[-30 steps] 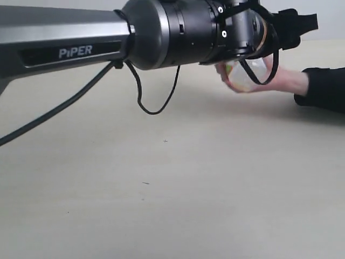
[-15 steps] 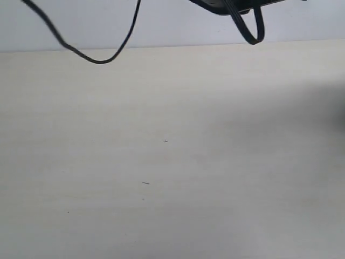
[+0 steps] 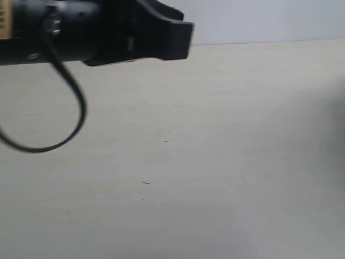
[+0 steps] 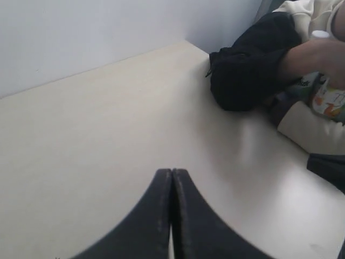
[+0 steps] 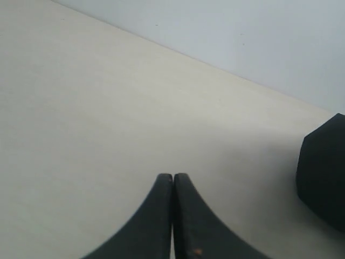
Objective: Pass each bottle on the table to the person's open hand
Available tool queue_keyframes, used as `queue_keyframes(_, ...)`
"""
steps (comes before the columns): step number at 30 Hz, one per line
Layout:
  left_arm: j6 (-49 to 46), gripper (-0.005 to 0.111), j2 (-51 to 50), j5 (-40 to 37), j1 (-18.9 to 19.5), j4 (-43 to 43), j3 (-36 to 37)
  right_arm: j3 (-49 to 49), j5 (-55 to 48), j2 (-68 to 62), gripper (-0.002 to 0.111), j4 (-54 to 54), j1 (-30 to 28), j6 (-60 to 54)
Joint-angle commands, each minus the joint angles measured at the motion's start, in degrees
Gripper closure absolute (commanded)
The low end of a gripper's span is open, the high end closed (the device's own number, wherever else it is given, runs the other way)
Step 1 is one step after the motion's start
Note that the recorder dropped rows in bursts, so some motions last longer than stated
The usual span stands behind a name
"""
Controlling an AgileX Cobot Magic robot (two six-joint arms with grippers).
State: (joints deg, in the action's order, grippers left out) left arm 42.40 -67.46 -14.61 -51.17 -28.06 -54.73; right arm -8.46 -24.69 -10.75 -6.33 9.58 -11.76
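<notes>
Bottles: none stands on the table (image 3: 215, 162) in any view; its pale top shows only a few dark specks.

Left arm (image 3: 108, 32): blurred, high over the far left of the table, a black cable loop (image 3: 75, 124) hanging below it.

Person: seen by both wrist cameras, at the table's edge. A black sleeve (image 4: 248, 65) lies on the table, and the person's hand (image 4: 308, 58) is folded over the bottles rather than held out flat. One colourful-print label (image 4: 330, 101) and one white cap (image 4: 321, 34) are legible; the count is not.

Left gripper (image 4: 171, 172): fingers pressed together, nothing between them. Right gripper (image 5: 172, 175): the same, empty, over bare table.

Judgement: the hand-overs look finished or nearly so, and the step in hand is the retreat.
- Keep the left arm high and carry it away from the sleeve.
- Check any table area out of frame before another reach.
- If a bottle turns up, spread the fingers well before descending and wait for a flat palm.
</notes>
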Motion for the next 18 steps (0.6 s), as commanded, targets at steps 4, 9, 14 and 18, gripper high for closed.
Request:
queue_keyframes(4, 0.0, 0.107, 12.7, -0.7, -0.2, 0.8, 4.7, 0.1, 0.4, 0.2, 0.108, 0.3, -0.2, 0.0)
queue_keyframes(9, 0.0, 0.107, 16.2, -0.6, -0.2, 0.8, 4.7, 0.1, 0.4, 0.2, 0.108, 0.3, -0.2, 0.0)
queue_keyframes(14, 0.0, 0.107, 17.7, -0.6, -0.2, 1.6, 4.7, 0.1, 0.4, 0.2, 0.108, 0.3, -0.2, 0.0)
queue_keyframes(18, 0.2, 0.107, 18.2, -6.1, -0.2, 9.5, 4.7, 0.1, 0.4, 0.2, 0.108, 0.3, -0.2, 0.0)
